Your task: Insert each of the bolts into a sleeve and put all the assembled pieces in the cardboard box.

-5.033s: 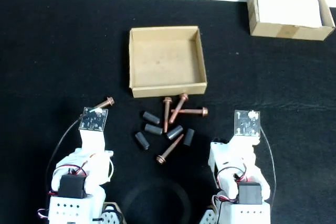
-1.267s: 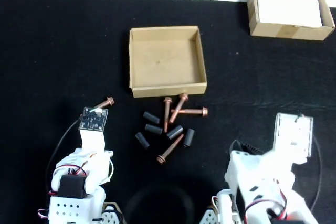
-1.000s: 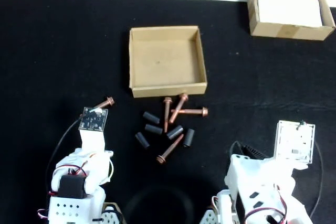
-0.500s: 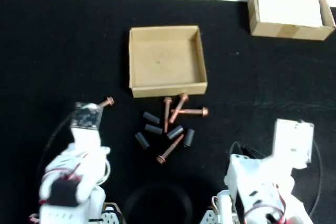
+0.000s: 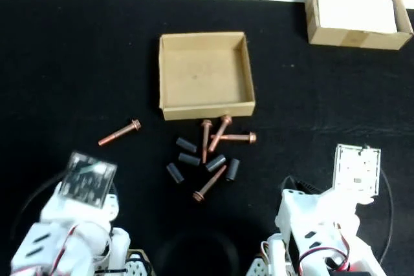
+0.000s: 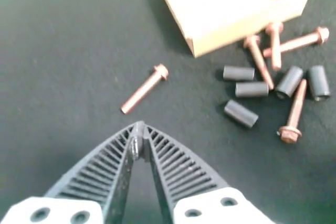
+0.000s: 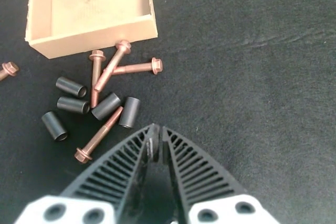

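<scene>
1. High view: on the black-covered table (image 5: 65,63), the shallow open brown cardboard box (image 5: 207,112) sits midway toward the far edge with nothing in it. Just in front of its near wall lie four copper-coloured flanged bolts (image 5: 206,140), mixed with five short black cylindrical sleeves (image 5: 189,159). A fifth, stray bolt (image 5: 119,132) lies apart toward the left edge. My left arm (image 5: 77,211) and right arm (image 5: 323,224) reach in from the near edge, grippers raised close to the parts.
2. Left wrist view: the left gripper (image 6: 139,139) has its ribbed black fingers pressed together and holds nothing. The stray bolt lies just beyond the tips.
3. Right wrist view: the right gripper (image 7: 156,139) is pinched narrow and empty, with one sleeve near its tips.
4. My read: nothing is assembled, so the first pick is still ahead. Next I'd open the left claw wide, straddle the stray bolt's shank, and send the right claw for a sleeve.
</scene>
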Available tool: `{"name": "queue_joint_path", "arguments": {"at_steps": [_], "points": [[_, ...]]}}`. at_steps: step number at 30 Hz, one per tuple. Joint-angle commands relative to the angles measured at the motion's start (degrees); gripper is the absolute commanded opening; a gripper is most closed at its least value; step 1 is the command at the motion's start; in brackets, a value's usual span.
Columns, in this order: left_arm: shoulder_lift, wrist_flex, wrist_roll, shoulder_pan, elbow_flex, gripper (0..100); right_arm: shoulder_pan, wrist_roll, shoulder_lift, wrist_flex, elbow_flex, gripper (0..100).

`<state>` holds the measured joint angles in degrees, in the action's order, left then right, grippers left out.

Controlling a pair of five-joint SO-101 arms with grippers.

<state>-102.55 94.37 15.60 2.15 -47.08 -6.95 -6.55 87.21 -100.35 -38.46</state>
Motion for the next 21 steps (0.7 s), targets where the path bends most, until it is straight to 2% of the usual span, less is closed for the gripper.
{"name": "queue_joint_path", "arguments": {"at_steps": [1, 4, 6, 12, 15, 18, 21], "points": [[5.3, -0.2, 0.2, 1.0, 3.6, 1, -0.1, -5.1, -4.8, -0.4, 0.2, 1.9], [17.5, 2.3, 0.1, 1.1, 8.1, 1, -0.4, -9.0, -12.4, -0.4, 2.4, 1.9], [26.8, 4.6, -2.5, 1.0, 13.1, 1, -2.0, -9.5, -17.0, -0.4, 5.4, 1.9], [45.0, 6.8, -19.4, 0.2, 24.0, 1, -10.4, -9.2, -26.8, -0.5, 13.1, 2.0], [47.3, 6.8, -26.3, -5.2, 24.0, 1, -14.1, -9.6, -32.0, -0.6, 13.1, 8.3], [48.3, 6.7, -27.1, -13.1, 21.9, 1, -17.5, -9.7, -37.1, -0.5, 13.4, 18.8], [48.4, 5.6, -29.1, -17.8, 17.5, 1, -18.5, -11.7, -40.9, 1.0, 13.5, 19.7]]}}
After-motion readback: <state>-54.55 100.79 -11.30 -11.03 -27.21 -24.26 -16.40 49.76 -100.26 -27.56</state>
